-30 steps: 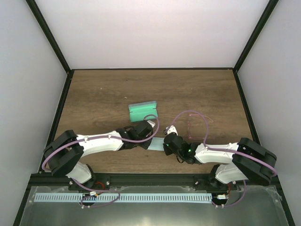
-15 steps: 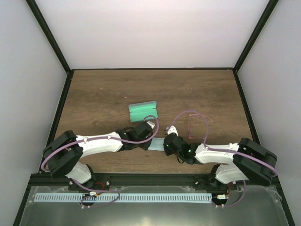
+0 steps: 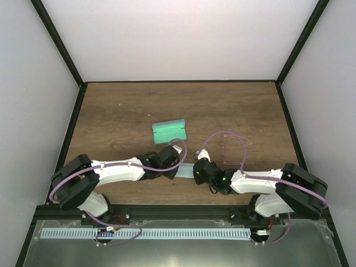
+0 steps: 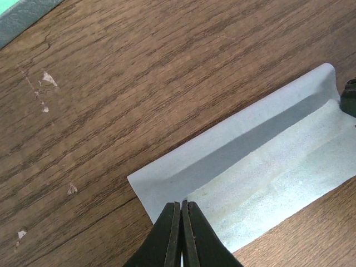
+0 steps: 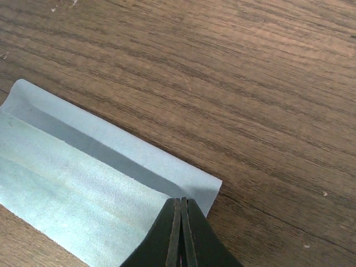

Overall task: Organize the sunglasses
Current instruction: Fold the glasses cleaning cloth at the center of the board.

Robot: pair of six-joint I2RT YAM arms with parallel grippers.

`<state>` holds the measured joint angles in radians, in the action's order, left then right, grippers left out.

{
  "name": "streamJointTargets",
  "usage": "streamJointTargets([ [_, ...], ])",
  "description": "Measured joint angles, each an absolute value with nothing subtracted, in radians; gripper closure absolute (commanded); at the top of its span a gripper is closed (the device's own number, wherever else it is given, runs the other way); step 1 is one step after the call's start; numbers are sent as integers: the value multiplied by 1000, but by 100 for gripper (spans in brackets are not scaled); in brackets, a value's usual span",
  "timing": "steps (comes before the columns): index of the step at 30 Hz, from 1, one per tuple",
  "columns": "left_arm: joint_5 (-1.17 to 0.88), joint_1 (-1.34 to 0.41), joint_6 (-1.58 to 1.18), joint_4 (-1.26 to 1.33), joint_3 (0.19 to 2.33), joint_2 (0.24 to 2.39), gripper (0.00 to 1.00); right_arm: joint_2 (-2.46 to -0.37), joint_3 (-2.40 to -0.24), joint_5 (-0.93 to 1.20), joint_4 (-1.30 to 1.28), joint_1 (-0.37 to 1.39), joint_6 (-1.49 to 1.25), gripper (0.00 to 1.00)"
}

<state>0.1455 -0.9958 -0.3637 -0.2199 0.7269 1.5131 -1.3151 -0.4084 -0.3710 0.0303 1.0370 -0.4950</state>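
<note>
A light blue cleaning cloth [image 3: 187, 170] lies partly folded on the wooden table between my two grippers. My left gripper [image 3: 179, 167] is shut on the upper folded layer at the cloth's left end [image 4: 182, 203]. My right gripper [image 3: 196, 173] is shut on the same layer at its right end [image 5: 181, 200]. The lower layer of the cloth [image 4: 233, 139] [image 5: 111, 144] shows beyond the fold. Clear pink-framed sunglasses [image 3: 234, 148] lie on the table right of the cloth. A green glasses case [image 3: 168, 131] lies behind the left gripper.
A corner of the green case [image 4: 22, 14] shows at the top left of the left wrist view. A purple cable [image 3: 225, 133] loops over the right arm near the sunglasses. Black frame posts edge the table on both sides.
My left gripper has shifted slightly toward the near edge, carrying the cloth's folded layer with it. The right gripper has barely moved.
</note>
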Motion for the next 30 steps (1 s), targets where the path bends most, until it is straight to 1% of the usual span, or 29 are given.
streamJointTargets([
  [7,146,-996,-364,-215,725,1522,95,-1316,-408,-371,30,1038,-496,99],
  [8,146,-996,-364,-214,725,1522,95,-1316,-408,-371,30,1038,-496,98],
  [9,146,-996,-364,-213,725,1523,94,-1317,-408,-371,30,1038,-496,96],
  [10,146,-996,-364,-213,725,1524,90,-1318,-408,-371,30,1038,-496,91],
  [11,146,-996,-364,-212,725,1525,86,-1319,-408,-372,30,1038,-498,89],
  [14,147,-996,-366,-210,725,1525,81,-1323,-408,-376,30,1044,-503,88],
  [22,147,-996,-367,-210,719,1525,80,-1330,-408,-389,30,1064,-514,87],
  [25,150,-997,-367,-210,717,1525,80,-1325,-408,-397,30,1065,-518,84],
  [30,154,-998,-368,-210,717,1525,80,-1272,-402,-405,35,1068,-521,81],
])
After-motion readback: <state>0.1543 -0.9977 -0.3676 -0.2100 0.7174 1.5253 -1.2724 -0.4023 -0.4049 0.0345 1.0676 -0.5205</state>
